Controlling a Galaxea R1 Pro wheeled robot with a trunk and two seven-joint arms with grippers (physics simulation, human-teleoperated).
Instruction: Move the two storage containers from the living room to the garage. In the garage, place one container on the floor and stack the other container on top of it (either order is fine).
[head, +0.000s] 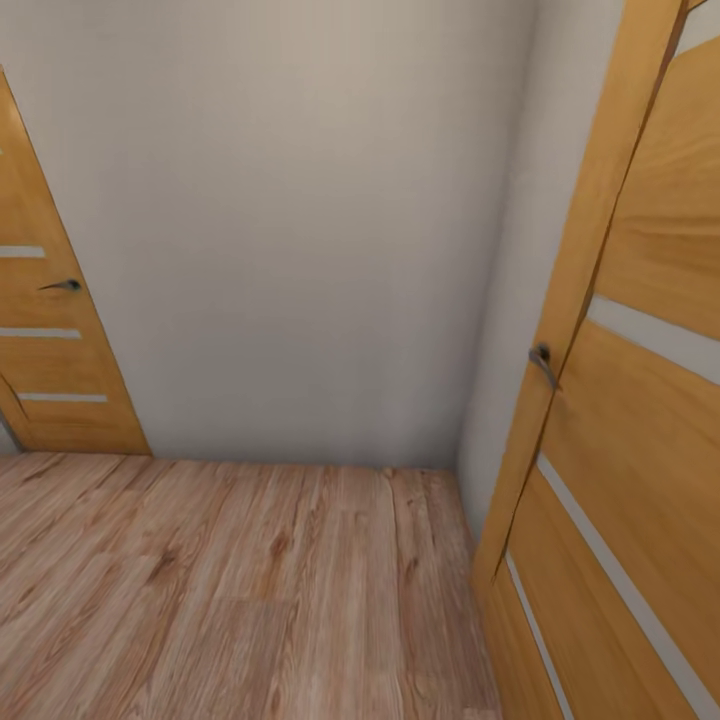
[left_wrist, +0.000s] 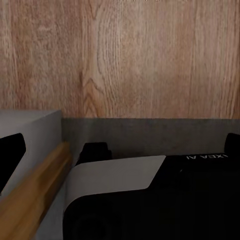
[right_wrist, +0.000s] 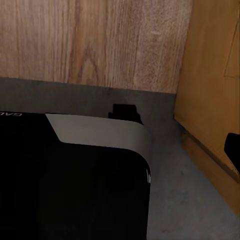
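The head view is facing a plain pale wall (head: 300, 230) in a corner, with light wood-plank flooring (head: 220, 590) running up to its base. A wooden door (head: 50, 330) with pale horizontal strips and a dark lever handle (head: 63, 286) is standing at the left edge. A second wooden door (head: 620, 430) of the same kind is filling the right side, angled toward the camera, with its own metal handle (head: 542, 362) showing at its left edge.

The left wrist view is looking down over the robot's black and white base (left_wrist: 150, 200), with a band of grey floor and then wood planks (left_wrist: 125, 55) beyond it, plus a white block and a tan wooden edge (left_wrist: 35, 190) close by. The right wrist view is showing the same base (right_wrist: 75, 175), wood planks (right_wrist: 90, 40) beyond, and a tan door panel (right_wrist: 210, 80) standing close alongside.

Neither set of fingers is appearing clearly, so I cannot tell how far open they are or whether they are holding anything. No orange-red container is appearing here, so I cannot place either one relative to the fingers.
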